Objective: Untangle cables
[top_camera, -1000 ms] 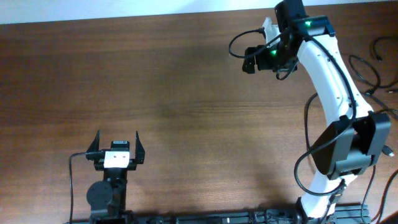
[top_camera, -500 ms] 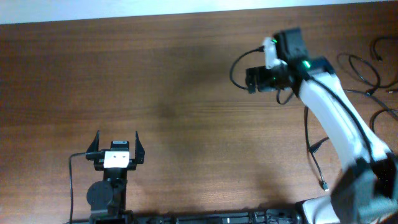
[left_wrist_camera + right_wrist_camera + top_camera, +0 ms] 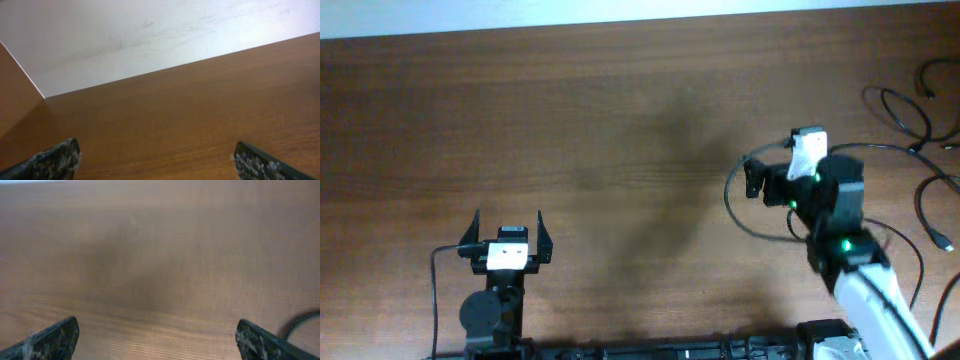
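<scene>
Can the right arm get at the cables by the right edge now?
Probably yes: the cables lie uncovered on the table just right of it, but the right gripper, jaws open, points left and would have to swing round.

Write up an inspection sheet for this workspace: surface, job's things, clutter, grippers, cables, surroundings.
surface: brown wooden table, bare wood across its middle and left.
job's things: thin black cables in loose loops at the table's right edge, apart from both grippers; whether they are knotted cannot be told.
clutter: nothing seen.
grippers: left gripper near the front edge, jaws wide apart, holding nothing; right gripper over bare wood left of the cables, jaws wide apart, holding nothing.
cables: arm wires loop beside the right wrist; another trails from the left arm.
surroundings: white wall beyond the table's far edge.
</scene>
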Action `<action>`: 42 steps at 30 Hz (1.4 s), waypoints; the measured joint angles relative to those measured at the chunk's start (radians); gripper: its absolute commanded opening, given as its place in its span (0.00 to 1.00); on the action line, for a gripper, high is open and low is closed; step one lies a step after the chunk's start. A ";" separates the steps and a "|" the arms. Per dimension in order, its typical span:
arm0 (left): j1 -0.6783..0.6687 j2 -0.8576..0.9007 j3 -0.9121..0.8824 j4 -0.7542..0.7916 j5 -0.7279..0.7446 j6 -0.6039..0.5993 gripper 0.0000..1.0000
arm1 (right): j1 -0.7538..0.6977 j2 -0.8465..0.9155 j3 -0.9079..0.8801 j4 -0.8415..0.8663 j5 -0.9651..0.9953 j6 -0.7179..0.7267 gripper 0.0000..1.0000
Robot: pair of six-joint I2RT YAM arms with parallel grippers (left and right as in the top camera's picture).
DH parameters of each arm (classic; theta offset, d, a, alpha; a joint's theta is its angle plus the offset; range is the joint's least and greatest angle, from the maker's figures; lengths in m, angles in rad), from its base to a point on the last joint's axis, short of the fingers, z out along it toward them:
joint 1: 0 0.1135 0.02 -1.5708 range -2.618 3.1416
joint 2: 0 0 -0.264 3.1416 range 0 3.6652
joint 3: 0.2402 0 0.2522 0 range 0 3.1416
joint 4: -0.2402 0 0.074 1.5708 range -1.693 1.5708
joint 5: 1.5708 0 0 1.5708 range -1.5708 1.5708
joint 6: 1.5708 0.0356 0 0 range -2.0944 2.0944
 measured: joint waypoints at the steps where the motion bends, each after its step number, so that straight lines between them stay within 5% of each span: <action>1: 0.000 0.000 0.000 0.000 0.000 0.000 0.99 | 0.000 -0.044 -0.039 0.034 -0.005 -0.001 0.99; 17: 0.000 0.000 0.000 0.000 0.000 -0.002 0.99 | 0.000 -0.674 -0.431 0.197 -0.019 0.000 0.99; 26: 0.000 0.000 0.000 0.000 0.000 -0.002 0.99 | 0.000 -0.943 -0.474 -0.044 -0.019 0.000 0.99; 42: 0.000 0.000 0.000 0.000 0.000 -0.002 0.99 | 0.000 -0.972 -0.474 -0.050 -0.019 0.000 0.99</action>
